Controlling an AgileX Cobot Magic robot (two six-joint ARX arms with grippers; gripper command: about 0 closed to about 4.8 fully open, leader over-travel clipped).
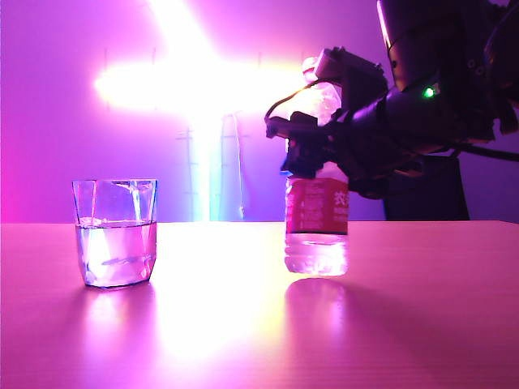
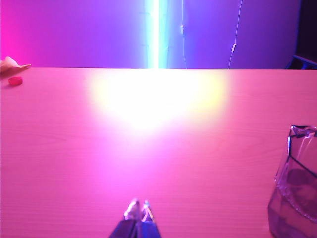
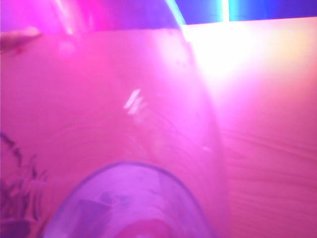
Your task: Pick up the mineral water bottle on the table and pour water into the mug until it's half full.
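Your right gripper [image 1: 312, 150] is wrapped around the mineral water bottle [image 1: 316, 219], held just off the table [image 1: 243, 324]. Your left gripper [image 2: 139, 210] is closed and empty. Pull away crooked and the bottle could tip toward the mug [image 1: 116, 233].

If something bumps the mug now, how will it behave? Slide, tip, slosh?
The mug is short with a wide base and about half full, so it would probably slide rather than tip. The table looks smooth, so a nudge might move it easily, and the water would likely slosh. It looks like faceted glass: stiff, possibly fragile. The right gripper is at the bottle, away from it.

clear glass mug [image 1: 115, 233], glossy wood-grain table [image 1: 243, 340]
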